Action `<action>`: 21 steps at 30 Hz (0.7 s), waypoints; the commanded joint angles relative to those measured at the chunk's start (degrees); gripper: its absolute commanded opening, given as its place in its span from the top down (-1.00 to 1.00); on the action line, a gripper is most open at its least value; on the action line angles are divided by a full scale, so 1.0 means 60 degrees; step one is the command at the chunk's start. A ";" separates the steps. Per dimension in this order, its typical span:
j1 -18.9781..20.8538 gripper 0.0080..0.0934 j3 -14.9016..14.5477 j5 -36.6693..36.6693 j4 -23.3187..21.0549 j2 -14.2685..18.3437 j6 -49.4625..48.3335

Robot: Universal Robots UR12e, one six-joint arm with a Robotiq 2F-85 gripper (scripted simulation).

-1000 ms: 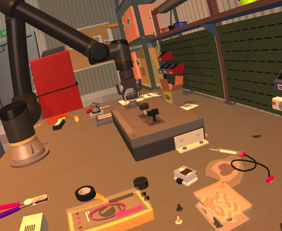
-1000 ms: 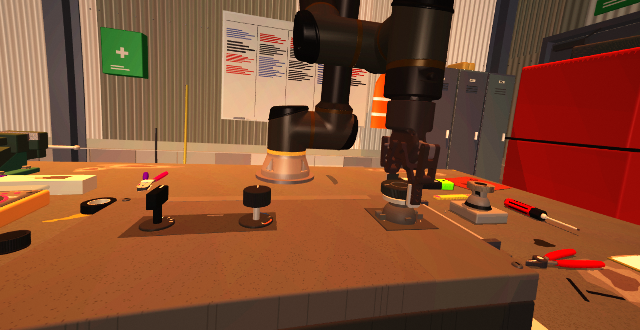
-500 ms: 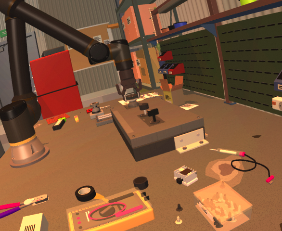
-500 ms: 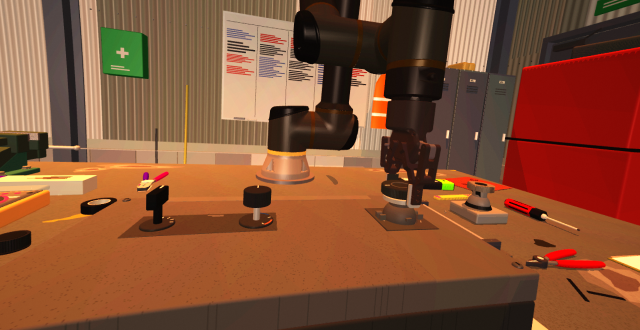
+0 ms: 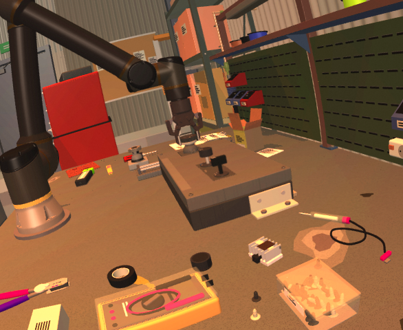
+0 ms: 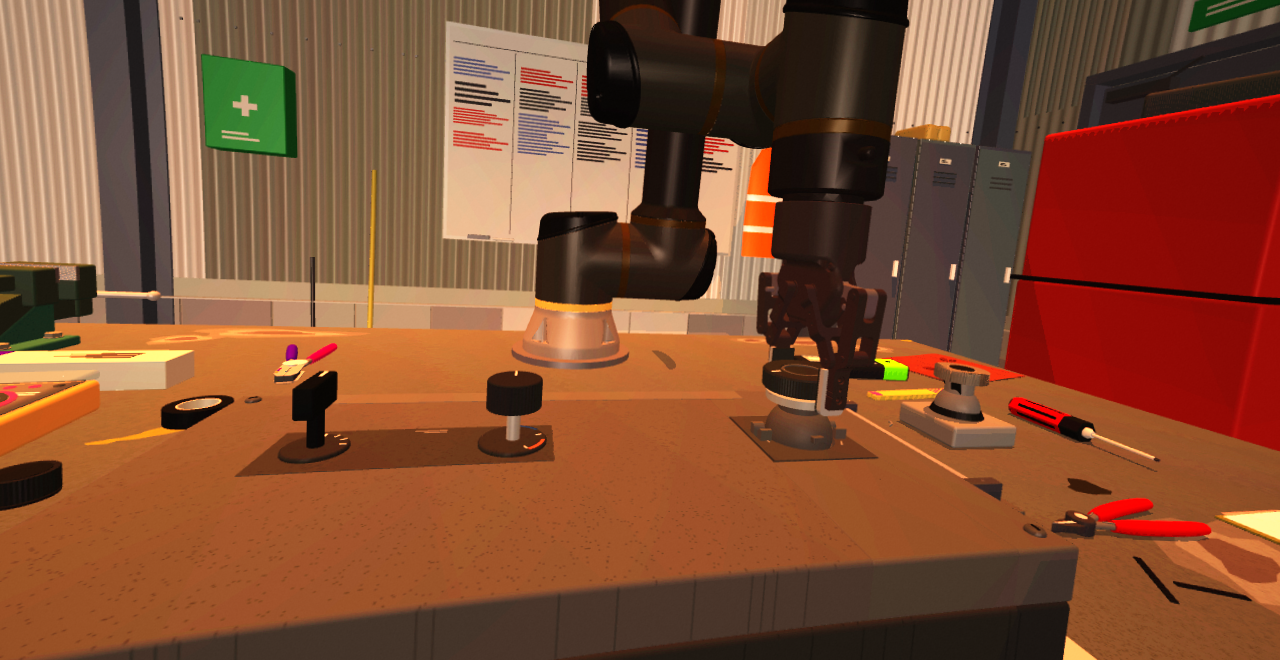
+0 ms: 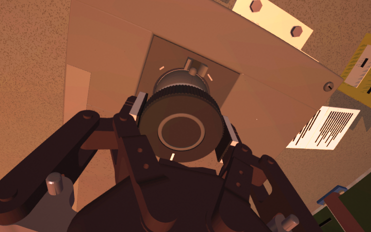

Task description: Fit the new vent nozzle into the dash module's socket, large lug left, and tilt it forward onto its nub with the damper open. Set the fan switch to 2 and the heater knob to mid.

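Observation:
The vent nozzle [image 7: 181, 126] sits in the socket [image 6: 799, 434] at one end of the dash module [image 5: 223, 177], upright, with a knurled rim and a ring on its top face. The nozzle has its rim between the open fingers of my gripper [image 6: 808, 383], which comes straight down on it. A small nub [image 7: 192, 70] shows on the socket plate just beyond the nozzle. Further along the module stand the round heater knob [image 6: 514, 392] and the black fan switch lever [image 6: 313, 401]. A second nozzle [image 6: 956, 392] rests on a small stand beside the module.
Behind the bench stand a red cabinet [image 5: 79, 119], shelving with boxes and a green pegboard wall [image 5: 354, 88]. On the bench lie a screwdriver [image 6: 1074, 428], pliers [image 6: 1123, 522], a tape roll [image 5: 122, 276], a multimeter [image 5: 159, 305] and a soldering iron [image 5: 328, 216].

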 commanded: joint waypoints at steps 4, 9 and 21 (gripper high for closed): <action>0.0000 1.00 -0.0003 0.0000 -0.0003 0.0000 -0.0330; -0.0001 1.00 -0.0003 0.0000 -0.0003 0.0000 -0.0837; -0.0001 1.00 -0.0003 0.0000 -0.0003 0.0000 -0.2432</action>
